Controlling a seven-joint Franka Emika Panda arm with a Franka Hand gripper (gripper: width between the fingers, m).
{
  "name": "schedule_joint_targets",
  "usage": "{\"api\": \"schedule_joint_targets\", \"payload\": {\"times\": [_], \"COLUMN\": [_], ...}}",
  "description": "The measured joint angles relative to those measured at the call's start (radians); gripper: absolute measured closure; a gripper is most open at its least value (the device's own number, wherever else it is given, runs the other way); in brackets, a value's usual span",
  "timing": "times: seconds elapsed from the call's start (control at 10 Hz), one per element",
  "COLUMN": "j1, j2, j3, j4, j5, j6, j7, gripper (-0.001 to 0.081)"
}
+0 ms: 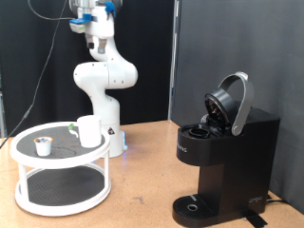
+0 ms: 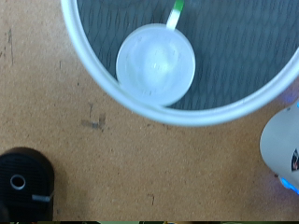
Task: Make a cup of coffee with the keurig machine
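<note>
The white cup (image 1: 89,131) stands upright on the top tier of a round white stand (image 1: 28,155) at the exterior view's left. In the wrist view the cup (image 2: 156,63) shows from straight above and looks empty. The black keurig machine (image 1: 223,157) stands at the exterior view's right with its domed lid raised; its drip tray base (image 1: 195,206) is bare. It also shows in the wrist view (image 2: 23,182). My gripper (image 1: 87,19) hangs high above the stand, partly cut off by the exterior view's top edge. Its fingers do not show in the wrist view.
A small white pod with a dark top (image 1: 42,145) sits on the stand, apart from the cup. The cup's green-and-white handle sticks out over the stand's dark mesh. The robot's white base (image 1: 104,81) stands just behind the stand. Wooden tabletop (image 1: 142,190) lies between stand and machine.
</note>
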Motion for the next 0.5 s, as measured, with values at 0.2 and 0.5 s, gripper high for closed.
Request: {"api": "schedule_joint_targets", "payload": {"times": [0.2, 0.5], "j1": [-0.013, -0.026], "j2": [0.026, 0.085], "j3": [-0.057, -0.135], "j4": [0.007, 0.034], "j5": [-0.037, -0.076], "j6": [0.024, 0.062], "j7": [-0.048, -0.111], "gripper": [0.0072, 0.0072]}}
